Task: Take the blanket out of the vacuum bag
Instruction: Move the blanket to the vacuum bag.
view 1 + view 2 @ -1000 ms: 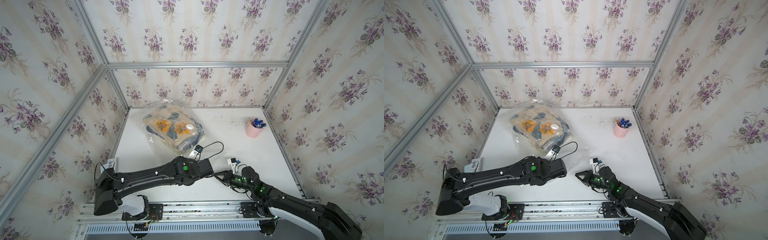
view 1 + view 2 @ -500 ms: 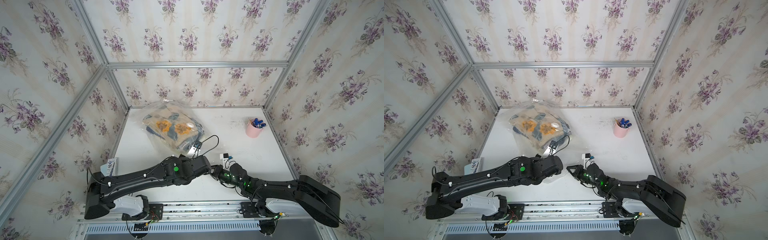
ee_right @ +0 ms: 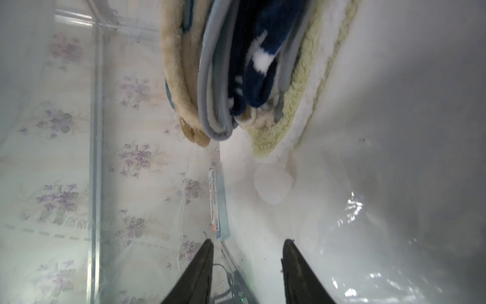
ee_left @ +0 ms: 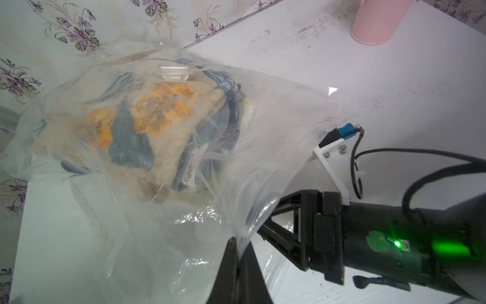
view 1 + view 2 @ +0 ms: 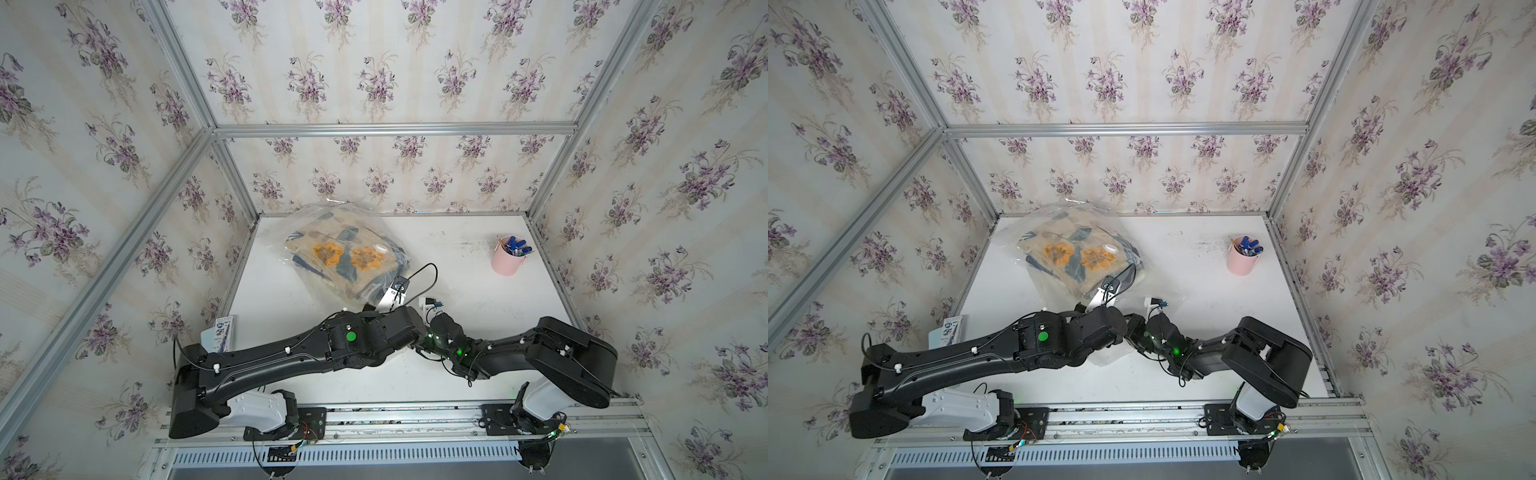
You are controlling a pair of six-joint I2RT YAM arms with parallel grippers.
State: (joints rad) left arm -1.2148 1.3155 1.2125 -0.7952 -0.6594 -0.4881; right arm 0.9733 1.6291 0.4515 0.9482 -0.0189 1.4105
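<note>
Large clear crinkly plastic vacuum bag (image 4: 276, 126) at the white table's (image 5: 457, 270) far left, its slippery mouth film pinched in the left gripper (image 4: 238, 240), while the right gripper (image 3: 248, 244), jaws spread, appears inside the mouth, short of the soft, light folded beige-and-blue fleece blanket (image 3: 223, 65), probably best gripped by its near edge.

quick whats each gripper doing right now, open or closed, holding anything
left gripper: closed, jaws pinching the vacuum bag plastic
right gripper: open, holding nothing, jaws pointed at the blanket
</note>
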